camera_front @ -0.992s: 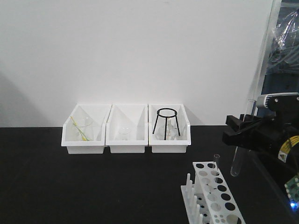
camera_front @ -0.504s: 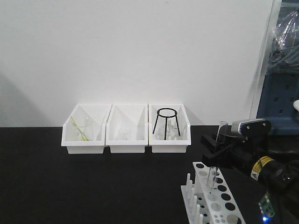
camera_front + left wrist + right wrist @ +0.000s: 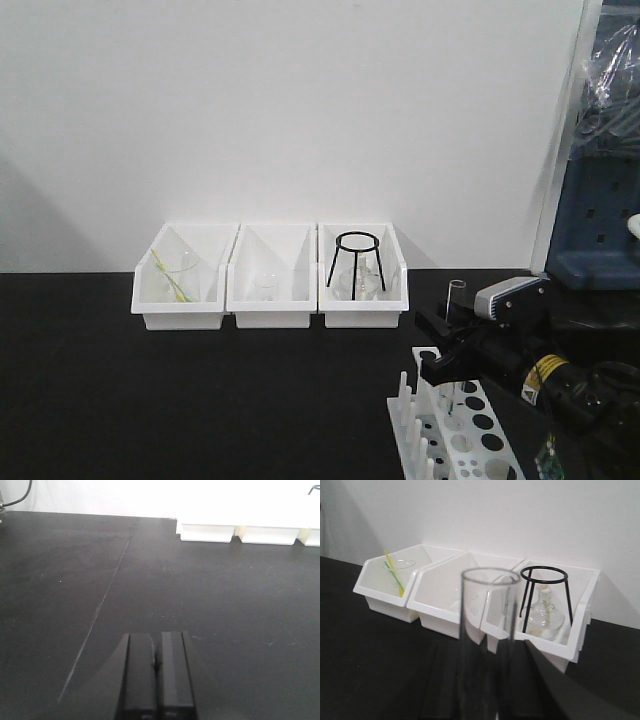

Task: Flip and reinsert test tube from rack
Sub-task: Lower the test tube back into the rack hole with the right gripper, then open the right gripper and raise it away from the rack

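My right gripper (image 3: 452, 345) is shut on the test tube (image 3: 457, 297), a slim clear glass tube held upright with its open rim on top. It is low over the far end of the white rack (image 3: 470, 430) at the table's front right. The tube's lower end is hidden behind the gripper, so I cannot tell whether it sits in a hole. In the right wrist view the tube (image 3: 487, 610) stands between the dark fingers of the gripper (image 3: 482, 652). The second tube is not visible. My left gripper (image 3: 156, 672) is shut and empty above the bare black table.
Three white bins (image 3: 270, 290) stand in a row against the back wall. The right one holds a black wire tripod (image 3: 357, 260) and a glass flask; the left one holds a beaker with a yellow-green stick (image 3: 394, 575). The bins' fronts show in the left wrist view (image 3: 207, 531).
My right gripper moved left and down with the tube, from high at the right edge to low over the rack's far end. The left arm has not moved.
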Motion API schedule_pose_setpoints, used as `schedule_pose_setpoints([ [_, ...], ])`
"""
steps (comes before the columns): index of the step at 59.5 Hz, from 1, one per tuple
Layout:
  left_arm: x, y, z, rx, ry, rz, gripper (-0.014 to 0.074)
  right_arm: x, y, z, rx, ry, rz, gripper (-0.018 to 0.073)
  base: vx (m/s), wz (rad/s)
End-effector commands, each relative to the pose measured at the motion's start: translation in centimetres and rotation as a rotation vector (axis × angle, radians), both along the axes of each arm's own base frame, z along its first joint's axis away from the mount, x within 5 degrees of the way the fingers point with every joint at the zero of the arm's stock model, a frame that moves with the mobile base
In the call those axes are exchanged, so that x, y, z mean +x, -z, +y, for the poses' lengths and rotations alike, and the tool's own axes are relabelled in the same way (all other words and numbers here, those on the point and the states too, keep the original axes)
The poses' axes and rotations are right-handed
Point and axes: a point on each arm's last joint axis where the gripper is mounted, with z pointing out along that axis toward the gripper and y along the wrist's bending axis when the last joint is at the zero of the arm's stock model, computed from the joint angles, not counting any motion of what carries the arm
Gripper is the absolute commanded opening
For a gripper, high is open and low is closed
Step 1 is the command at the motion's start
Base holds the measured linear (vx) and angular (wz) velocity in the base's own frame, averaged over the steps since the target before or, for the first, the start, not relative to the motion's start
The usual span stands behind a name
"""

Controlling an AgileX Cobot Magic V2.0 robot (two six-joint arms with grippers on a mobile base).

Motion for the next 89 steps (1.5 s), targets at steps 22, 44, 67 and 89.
schedule_pose_setpoints([
  [22, 0.1, -0.8, -0.1, 0.005, 0.011, -0.099, -0.0006, 0.7, 1.5, 0.7, 0.061, -0.105, -0.093, 0.0127, 0.0, 0.0],
  [44, 0.1, -0.8, -0.1, 0.005, 0.011, -0.099, -0.0006, 0.4, 2.0, 1.0, 0.029, -0.151, -0.043, 0.0172, 0.0, 0.0],
  [67, 0.1, -0.8, -0.1, 0.005, 0.011, -0.099, -0.0006, 0.5, 2.1, 1.0, 0.033, -0.143, -0.018, 0.0463, 0.0, 0.0],
  [89, 0.1, -0.8, -0.1, 0.005, 0.011, -0.099, -0.0006, -2.0, -6.9, 0.4, 0.016, -0.087, -0.154, 0.0495, 0.0, 0.0],
])
